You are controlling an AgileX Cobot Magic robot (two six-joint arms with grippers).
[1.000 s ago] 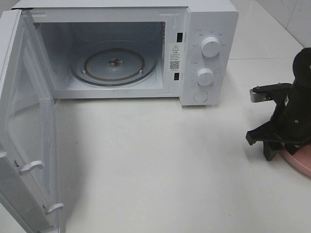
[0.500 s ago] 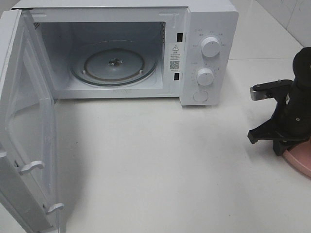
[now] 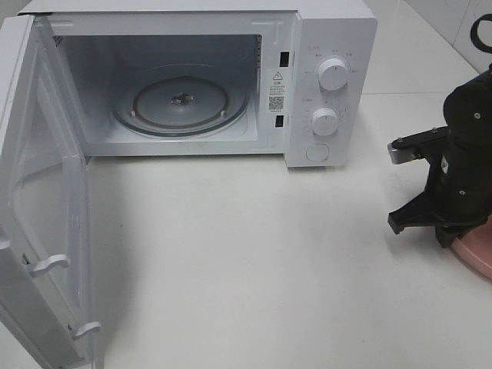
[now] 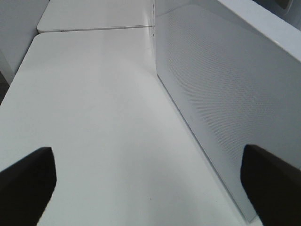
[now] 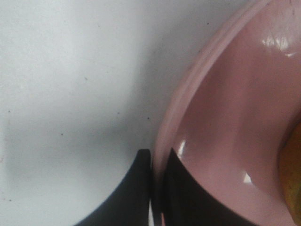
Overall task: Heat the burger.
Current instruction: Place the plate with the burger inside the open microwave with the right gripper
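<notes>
The burger shows only as a golden-brown sliver [image 5: 293,175] at the edge of the right wrist view, resting on a pink plate [image 5: 225,117]. My right gripper [image 5: 157,165] is shut on the plate's rim, one finger outside it and one inside. From above, that gripper [image 3: 445,233] stands at the table's right edge over the plate [image 3: 477,255], and the arm hides the burger. My left gripper [image 4: 150,186] is open with nothing between its fingers, beside the microwave door [image 4: 225,94].
The white microwave [image 3: 330,34] stands at the back with its door [image 3: 46,192] swung wide open to the left. Its glass turntable [image 3: 181,100] carries nothing. White tabletop [image 3: 254,254] stretches between the microwave and the plate.
My right gripper's jaws have closed onto the plate's rim, and the right arm has shifted slightly. The left gripper stays open and still.
</notes>
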